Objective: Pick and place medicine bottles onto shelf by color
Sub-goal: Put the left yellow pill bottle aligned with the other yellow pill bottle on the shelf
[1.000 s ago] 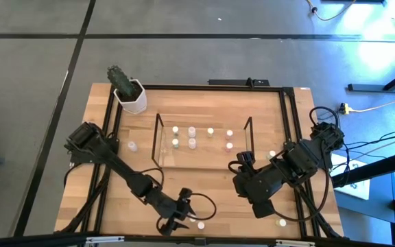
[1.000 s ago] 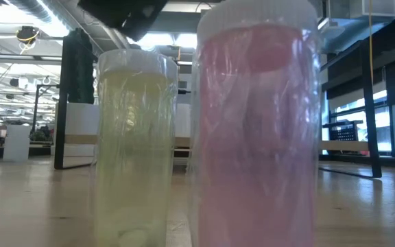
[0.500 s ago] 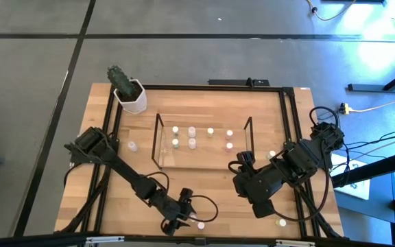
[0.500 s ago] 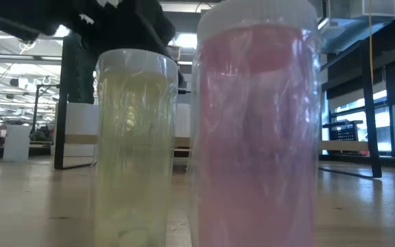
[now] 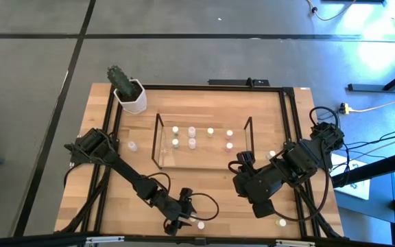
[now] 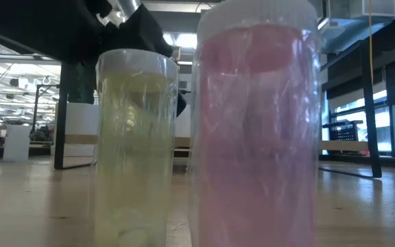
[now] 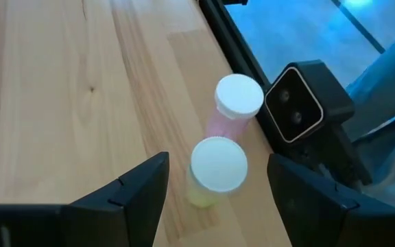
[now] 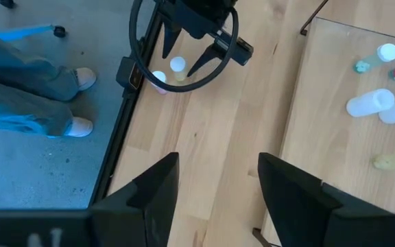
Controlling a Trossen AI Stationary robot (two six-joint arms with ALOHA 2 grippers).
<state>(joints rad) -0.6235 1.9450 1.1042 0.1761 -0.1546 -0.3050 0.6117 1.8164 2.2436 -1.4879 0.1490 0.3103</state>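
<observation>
Straddling yellowish bottle (image 7: 213, 171), open left gripper (image 7: 214, 180)

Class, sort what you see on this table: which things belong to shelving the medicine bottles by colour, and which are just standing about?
Belong to the job:
- medicine bottles
- yellowish bottle and pink bottle, below the open left gripper
- shelf

Standing about:
- plant pot
- small camera at the table edge

Bright, even overhead light fills the scene, with cold blue glare on the floor (image 5: 362, 27) at the far right corner. In the low view, two bottles (image 6: 252, 137) loom large and soft-focused, while ceiling lights (image 6: 19, 51) glow behind them. Shadows on the wooden table (image 5: 211, 182) are faint.
</observation>
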